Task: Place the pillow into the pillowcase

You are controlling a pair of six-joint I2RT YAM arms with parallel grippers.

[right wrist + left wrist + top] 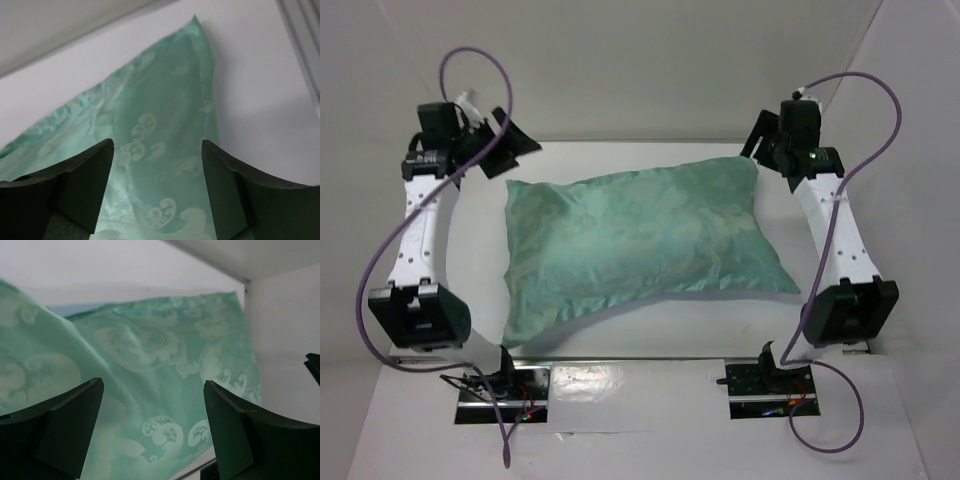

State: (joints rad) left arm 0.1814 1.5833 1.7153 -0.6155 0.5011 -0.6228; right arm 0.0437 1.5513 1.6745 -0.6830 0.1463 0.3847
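The mint-green pillowcase [640, 240] with a pale swirl pattern lies plump and filled out in the middle of the white table. No white pillow shows in any view. My left gripper [510, 148] is open and empty at the case's far left corner, apart from it. My right gripper [760, 140] is open and empty at the far right corner. In the left wrist view the open gripper [152, 384] looks over the green cloth [150, 355]. In the right wrist view the open gripper [157, 142] looks over the cloth [160, 115] and its pointed corner.
White walls [650, 70] close the table at the back and sides. Purple cables [380, 260] loop beside both arms. Two metal base plates [505, 395] sit at the near edge. Bare table [255, 100] lies right of the case's corner.
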